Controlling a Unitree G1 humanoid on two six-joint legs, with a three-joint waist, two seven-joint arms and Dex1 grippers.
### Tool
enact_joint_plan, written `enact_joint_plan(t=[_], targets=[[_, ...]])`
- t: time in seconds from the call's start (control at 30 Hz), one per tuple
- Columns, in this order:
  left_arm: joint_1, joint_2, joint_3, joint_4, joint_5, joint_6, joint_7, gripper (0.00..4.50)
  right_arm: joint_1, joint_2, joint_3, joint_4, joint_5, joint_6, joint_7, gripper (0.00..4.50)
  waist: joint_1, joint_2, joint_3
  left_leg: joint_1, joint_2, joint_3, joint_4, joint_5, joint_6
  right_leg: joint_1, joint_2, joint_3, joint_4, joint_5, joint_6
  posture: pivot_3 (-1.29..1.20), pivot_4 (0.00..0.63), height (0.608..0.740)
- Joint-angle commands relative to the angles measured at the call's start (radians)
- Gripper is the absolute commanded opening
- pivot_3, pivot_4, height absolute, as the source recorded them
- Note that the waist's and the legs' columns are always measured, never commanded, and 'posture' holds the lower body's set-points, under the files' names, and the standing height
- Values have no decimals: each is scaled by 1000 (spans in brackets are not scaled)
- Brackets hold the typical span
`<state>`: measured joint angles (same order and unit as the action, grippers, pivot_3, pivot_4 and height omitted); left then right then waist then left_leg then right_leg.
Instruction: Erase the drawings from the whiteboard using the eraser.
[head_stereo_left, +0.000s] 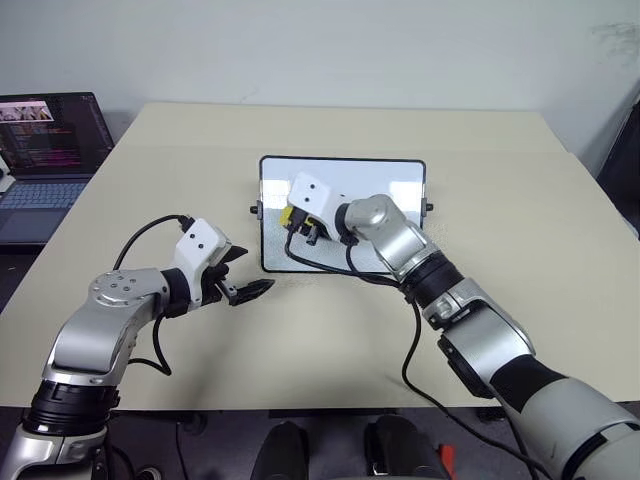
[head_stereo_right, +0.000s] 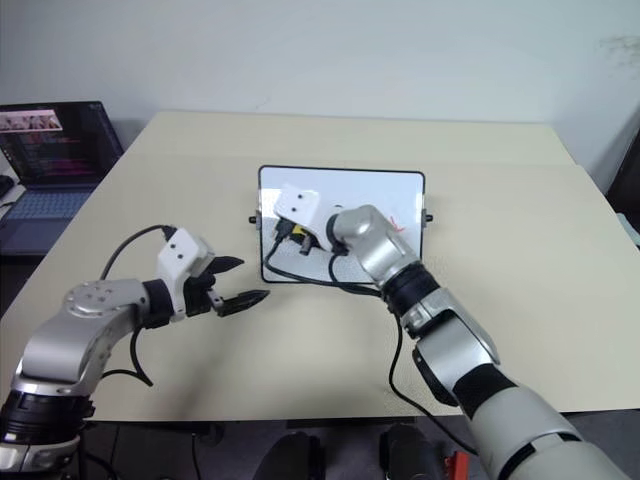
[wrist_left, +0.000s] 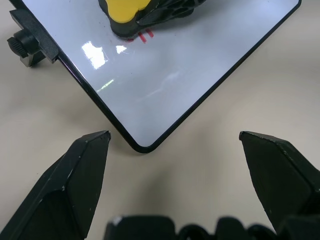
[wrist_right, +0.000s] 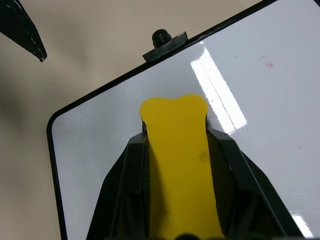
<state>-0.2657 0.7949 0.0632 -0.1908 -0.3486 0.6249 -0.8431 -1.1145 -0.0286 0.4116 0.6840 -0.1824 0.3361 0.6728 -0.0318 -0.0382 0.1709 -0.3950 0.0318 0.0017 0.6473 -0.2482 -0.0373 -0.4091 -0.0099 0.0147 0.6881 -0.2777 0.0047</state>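
Observation:
The whiteboard (head_stereo_left: 385, 182) lies flat on the beige table, black-framed, with a small knob (wrist_right: 161, 37) on its side edge. My right gripper (head_stereo_left: 300, 224) is shut on the yellow eraser (wrist_right: 179, 150), whose dark underside is pressed on the board's left part. Short red strokes of the drawings (wrist_left: 144, 36) show right beside the eraser (wrist_left: 124, 12). A faint red speck (wrist_right: 269, 64) lies farther along the board. My left gripper (head_stereo_left: 254, 268) is open just above the table, off the board's near left corner (wrist_left: 142, 146), holding nothing.
A laptop (head_stereo_left: 45, 150) with a lit screen stands at the table's far left corner. Black cables (head_stereo_left: 330, 265) loop from my right wrist over the board's near edge. Bare tabletop (head_stereo_left: 520, 230) spreads right of the board and behind it.

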Motion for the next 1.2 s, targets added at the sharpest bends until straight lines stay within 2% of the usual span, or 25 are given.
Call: enact_joint_plan(t=[0.03, 0.13, 0.37, 0.73, 1.0, 1.2], targets=[[-7, 2, 3, -15, 2, -15, -4, 4500, 50, -23, 40, -14, -31, 30, 50, 1233, 0, 0, 0, 0, 0, 0, 0, 0, 0, 0, 0, 0, 0, 0, 0, 0, 150, 740], [-3, 4, 6, -18, 1, -14, -4, 4500, 57, -28, 45, -26, -37, 31, 52, 1233, 0, 0, 0, 1, 0, 0, 0, 0, 0, 0, 0, 0, 0, 0, 0, 0, 150, 740], [5, 7, 9, -23, -2, -13, -7, 4500, -33, -32, -31, 47, -35, -36, -97, 1233, 1, 0, 0, 2, 0, 0, 1, 1, 0, 1, 0, 0, 3, 0, 0, 0, 150, 740], [1, 7, 4, -22, -1, -15, -16, 4500, 67, -71, 79, -25, -81, -6, 45, 1231, -1, 0, 0, 3, 0, 0, 0, 1, 0, 2, 0, 0, 1, 0, 0, 0, 150, 740], [4, 6, 4, -26, -2, -12, -21, 4500, -4, -66, 36, 54, -120, -112, -155, 1230, 1, 0, 0, 6, 0, 0, 0, 2, 1, 4, 0, 0, 3, 0, 0, 0, 150, 740], [2, 4, 2, -26, -3, -12, -23, 4500, 36, -81, 98, 30, -142, -103, -39, 1229, 1, 0, 0, 5, 0, 0, -1, 3, 1, 4, 0, 0, 2, 0, 0, 0, 150, 740]])
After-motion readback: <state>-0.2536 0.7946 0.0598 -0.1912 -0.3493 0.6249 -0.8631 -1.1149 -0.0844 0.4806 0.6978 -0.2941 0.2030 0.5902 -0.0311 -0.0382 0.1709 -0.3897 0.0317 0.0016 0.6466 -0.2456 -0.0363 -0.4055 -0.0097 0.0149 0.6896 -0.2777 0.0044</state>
